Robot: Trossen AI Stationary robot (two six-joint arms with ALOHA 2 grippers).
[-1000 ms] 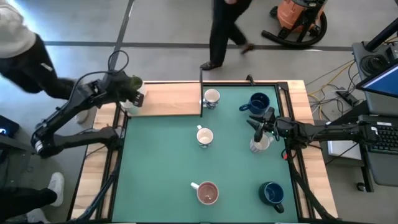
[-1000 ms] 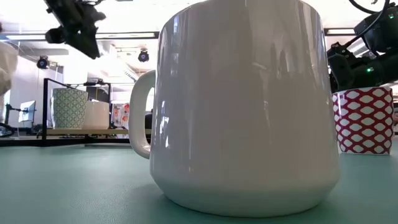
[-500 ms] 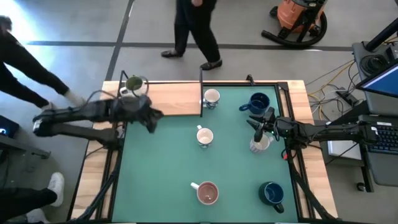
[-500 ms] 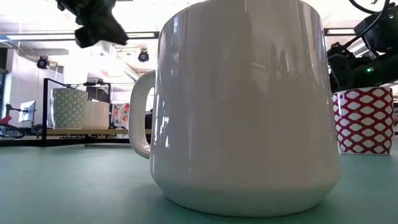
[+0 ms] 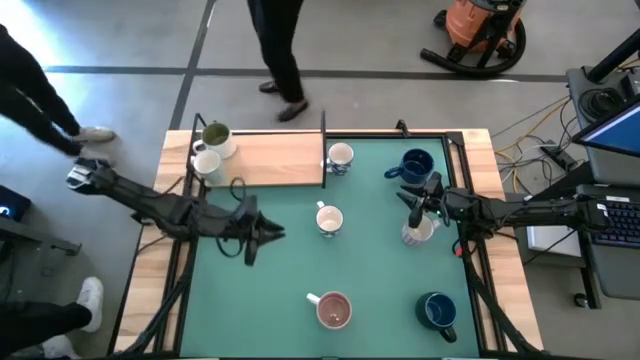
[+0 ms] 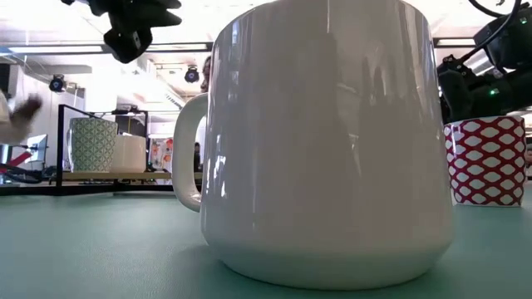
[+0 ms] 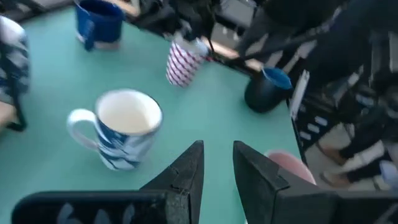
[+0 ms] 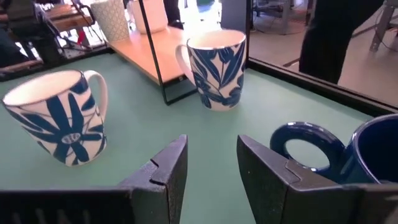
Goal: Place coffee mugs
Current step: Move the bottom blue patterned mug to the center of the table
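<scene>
Mugs sit scattered on the green table (image 5: 260, 290). Left claw (image 5: 262, 236) hovers empty, fingers parted, beside a blue-patterned mug (image 5: 329, 219). Right claw (image 5: 418, 199), fingers apart, waits near a red-patterned mug (image 5: 417, 232).

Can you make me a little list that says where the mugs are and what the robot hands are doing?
shelf: two mugs, one green inside, one white
mat: six mugs
middle mug: white with blue leaves
left gripper: open, empty, over the mat left of the middle mug
right gripper: open, empty, by the red-patterned mug
</scene>
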